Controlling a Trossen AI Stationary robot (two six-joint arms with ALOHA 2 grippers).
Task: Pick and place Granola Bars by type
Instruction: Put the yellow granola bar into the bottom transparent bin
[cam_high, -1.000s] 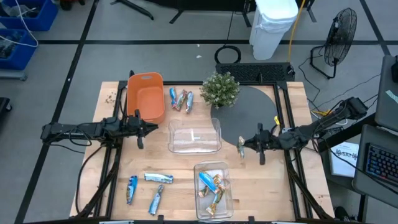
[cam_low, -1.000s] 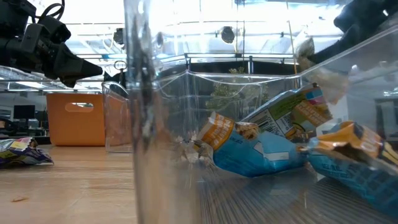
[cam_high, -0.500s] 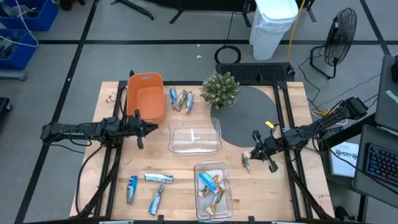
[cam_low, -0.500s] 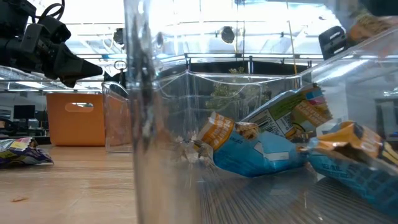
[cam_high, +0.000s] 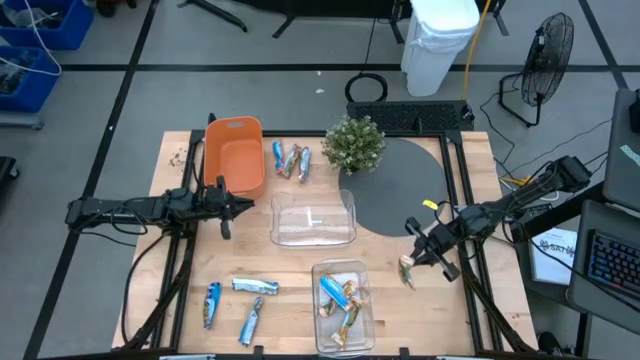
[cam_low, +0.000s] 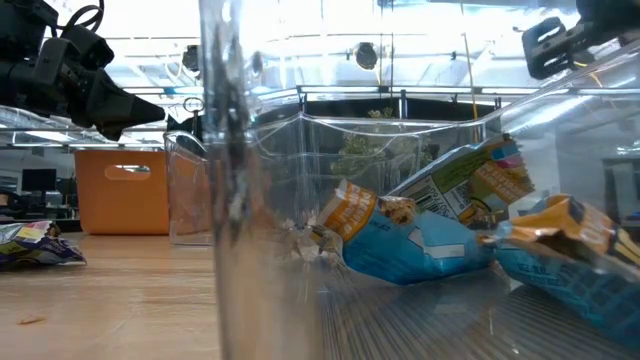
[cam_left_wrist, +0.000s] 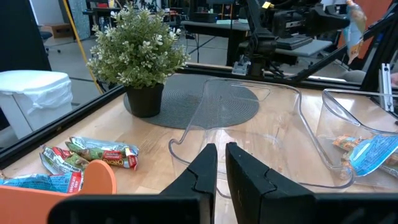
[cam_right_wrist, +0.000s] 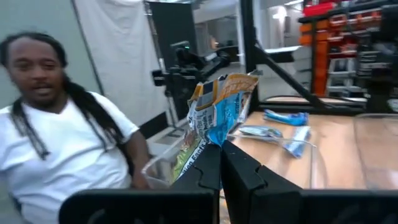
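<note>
blue-gold bar (cam_right_wrist: 219, 109) | pinched in right tool (cam_high: 409, 267) | beside clear bin (cam_high: 343, 305)

Three bins sit on the counter (cam_high: 180, 300): one orange bin (cam_high: 233, 156) and two clear bins (cam_high: 314, 218). Granola bars (cam_high: 291, 160): three beside the orange bin, three loose near the front, one hanging from the right jaws. One potted plant (cam_high: 354, 143).

- The wooden table (cam_high: 420, 300) holds an orange bin (cam_high: 234, 156).
- Two clear bins: the empty clear bin (cam_high: 313, 218) in the middle, the front clear bin (cam_high: 343, 305) with bars inside.
- A small plant (cam_high: 354, 144) stands on a round gray mat (cam_high: 400, 187).
- Loose bars (cam_high: 291, 160) lie beside the orange bin; three blue bars (cam_high: 240, 300) lie near the front.
</note>
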